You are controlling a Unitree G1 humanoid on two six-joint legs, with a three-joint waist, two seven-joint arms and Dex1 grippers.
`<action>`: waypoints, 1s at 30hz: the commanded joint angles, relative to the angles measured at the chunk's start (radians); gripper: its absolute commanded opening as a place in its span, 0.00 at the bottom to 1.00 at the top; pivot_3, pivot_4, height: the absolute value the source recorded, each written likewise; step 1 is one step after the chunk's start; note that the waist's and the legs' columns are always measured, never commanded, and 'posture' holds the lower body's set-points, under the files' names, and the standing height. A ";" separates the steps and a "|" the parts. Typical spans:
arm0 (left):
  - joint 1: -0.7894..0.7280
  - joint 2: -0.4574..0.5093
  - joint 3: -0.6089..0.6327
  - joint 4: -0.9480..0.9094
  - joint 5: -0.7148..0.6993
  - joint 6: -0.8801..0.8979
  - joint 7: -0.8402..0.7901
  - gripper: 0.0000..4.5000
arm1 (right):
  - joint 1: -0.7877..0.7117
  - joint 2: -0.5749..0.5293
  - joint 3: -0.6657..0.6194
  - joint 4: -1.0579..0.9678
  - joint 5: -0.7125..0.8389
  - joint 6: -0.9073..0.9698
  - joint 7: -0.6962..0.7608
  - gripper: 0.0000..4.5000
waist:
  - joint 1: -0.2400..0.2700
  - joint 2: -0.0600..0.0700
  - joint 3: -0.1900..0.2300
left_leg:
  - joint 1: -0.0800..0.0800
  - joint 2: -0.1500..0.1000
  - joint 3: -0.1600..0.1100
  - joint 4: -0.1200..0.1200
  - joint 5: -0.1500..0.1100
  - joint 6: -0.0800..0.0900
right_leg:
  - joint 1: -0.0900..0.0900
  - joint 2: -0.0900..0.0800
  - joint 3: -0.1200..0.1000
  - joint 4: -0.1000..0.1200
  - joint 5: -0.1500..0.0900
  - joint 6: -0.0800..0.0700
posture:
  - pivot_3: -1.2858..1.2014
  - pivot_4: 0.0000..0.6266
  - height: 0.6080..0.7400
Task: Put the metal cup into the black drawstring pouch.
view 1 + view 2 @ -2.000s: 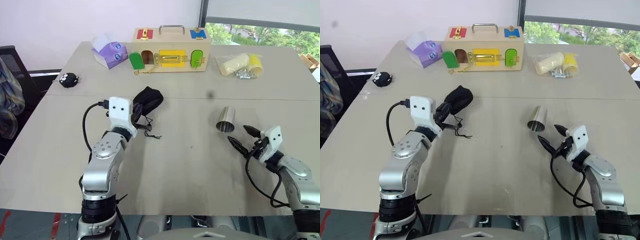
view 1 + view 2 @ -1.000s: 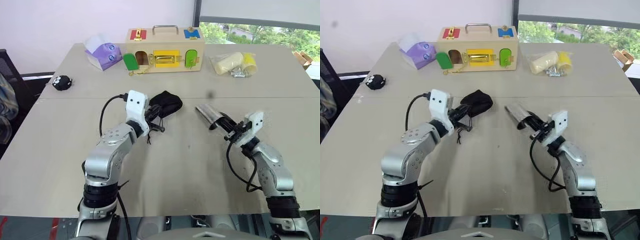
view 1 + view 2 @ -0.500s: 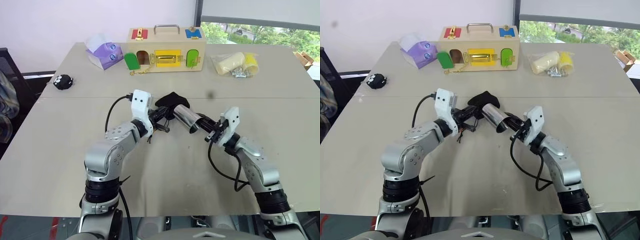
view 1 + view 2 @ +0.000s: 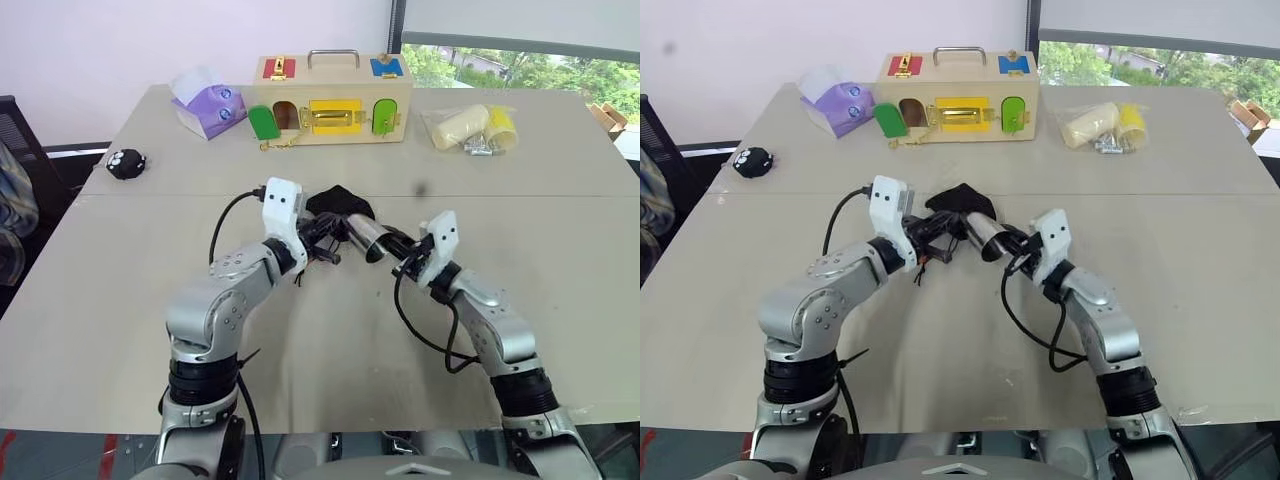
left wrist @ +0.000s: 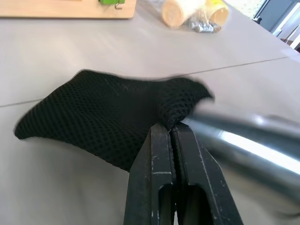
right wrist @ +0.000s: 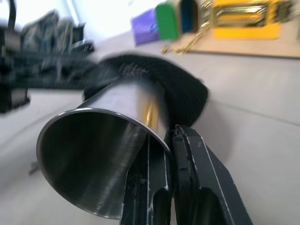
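A: What grips the metal cup [image 6: 110, 154]?
B: The right gripper [image 6: 169, 140], fingers pinched on its rim at five o'clock.
A: And past its closed end?
B: The black drawstring pouch [image 6: 180, 91], touching it at one o'clock

- The pouch [image 4: 340, 204] hangs mid-table, left of the cup [image 4: 366, 236], touching it.
- Behind them sits a wooden box [image 4: 335, 100].
- A tissue pack [image 4: 211, 104] lies left of the box.

Beige table [image 4: 120, 300], wooden latch box [image 4: 335, 98], purple tissue pack [image 4: 212, 104], black fuzzy ball [image 4: 125, 162], bagged items [image 4: 474, 128]
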 commanded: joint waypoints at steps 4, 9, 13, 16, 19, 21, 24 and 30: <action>-0.007 -0.010 -0.014 -0.055 -0.036 -0.004 0.003 0.00 | -0.127 0.090 -0.030 0.033 0.020 0.155 -0.106 0.02 | -0.001 0.000 0.000 | 0.000 0.000 0.000 0.000 0.000 0.000 | 0.000 0.000 0.000 0.000 0.000 0.000 | 0.52 0.24 1.00; -0.008 -0.016 -0.014 -0.055 -0.042 -0.004 0.010 0.00 | -0.204 0.232 -0.150 0.091 0.116 0.222 -0.219 0.02 | -0.001 0.000 0.000 | 0.000 0.000 0.000 -0.001 0.000 -0.001 | 0.000 0.000 0.000 0.000 0.000 0.000 | 0.52 0.24 1.00; -0.003 -0.017 -0.008 -0.063 -0.047 -0.005 0.021 0.00 | -0.260 0.367 -0.321 0.129 0.299 0.257 -0.303 0.02 | 0.001 0.000 0.000 | -0.001 0.000 0.000 -0.001 0.000 -0.001 | 0.000 0.000 0.000 -0.001 0.000 0.000 | 0.52 0.24 1.00; -0.002 -0.011 -0.002 -0.060 -0.046 -0.010 0.023 0.00 | -0.279 0.408 -0.412 0.142 0.462 0.278 -0.344 0.02 | 0.001 0.000 0.000 | -0.002 -0.001 -0.001 -0.001 0.000 0.000 | 0.000 0.000 0.000 -0.002 0.000 0.000 | 0.52 0.24 1.00; -0.006 -0.002 0.004 -0.053 -0.040 -0.016 0.023 0.00 | -0.277 0.425 -0.470 0.140 0.645 0.330 -0.374 0.02 | -0.006 0.000 0.000 | -0.001 -0.001 -0.001 -0.002 0.000 0.000 | 0.000 0.000 0.000 -0.002 0.000 0.000 | 0.52 0.24 1.00; -0.013 0.004 0.008 -0.047 -0.039 -0.019 0.019 0.00 | -0.274 0.417 -0.471 0.138 0.724 0.360 -0.381 0.02 | -0.009 0.000 0.000 | -0.001 0.000 -0.001 -0.003 0.001 -0.001 | -0.001 0.000 0.000 -0.001 0.000 0.000 | 0.52 0.24 1.00; -0.027 0.012 0.015 -0.038 -0.045 -0.023 0.010 0.00 | -0.265 0.334 -0.343 0.140 0.583 0.300 -0.349 0.02 | -0.018 0.000 0.000 | -0.001 0.000 -0.001 -0.004 0.001 -0.001 | -0.002 0.001 0.000 -0.001 0.000 0.000 | 0.52 0.24 1.00; -0.077 -0.016 0.053 -0.030 -0.102 -0.015 0.010 0.00 | -0.315 0.126 0.004 0.222 0.028 0.025 -0.303 0.02 | -0.024 0.000 0.001 | -0.002 -0.001 0.002 -0.004 0.001 -0.001 | -0.005 0.001 0.004 0.001 0.000 0.000 | 0.52 0.24 1.00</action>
